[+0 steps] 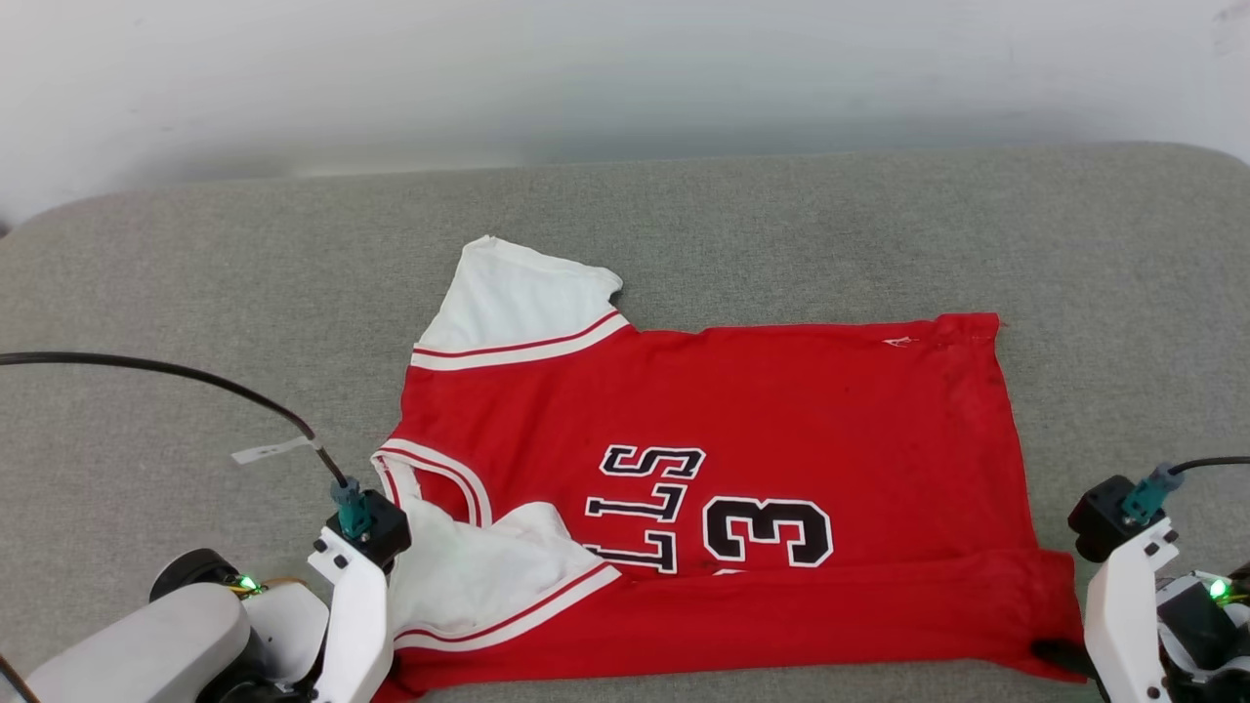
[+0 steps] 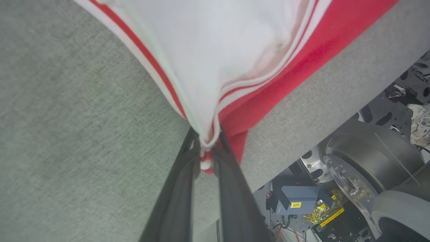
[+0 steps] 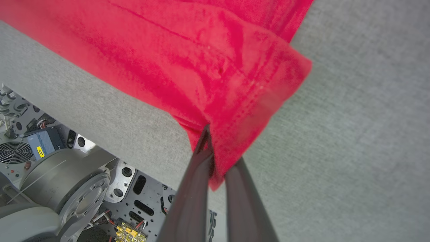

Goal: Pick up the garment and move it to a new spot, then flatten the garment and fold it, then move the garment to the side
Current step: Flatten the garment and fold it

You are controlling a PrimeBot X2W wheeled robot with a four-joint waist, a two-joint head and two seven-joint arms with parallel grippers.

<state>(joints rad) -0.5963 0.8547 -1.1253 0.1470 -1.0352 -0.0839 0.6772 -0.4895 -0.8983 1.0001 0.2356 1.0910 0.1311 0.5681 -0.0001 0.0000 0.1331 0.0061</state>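
Left fingers: pinching the jersey's striped sleeve trim at the worktop's near edge.
Right fingers: pinching the red hem corner, same edge.
Jersey: mostly flat, reaching mid-worktop.
Handling: likely light, limp; hold corners.

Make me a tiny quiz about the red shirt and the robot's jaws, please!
1. True or false: the left jaws and the right jaws are both shut on the small red jersey-style cloth shirt with white sleeves lying on the grey fabric-covered surface.
2. Which part of the shirt do the right jaws pinch? A) a white sleeve B) a red hem corner C) the neckline
3. Fill in: the only whole black, white-outlined digit showing on the shirt in the head view is ___.

Key: 1 true; 2 B; 3 the digit 3.
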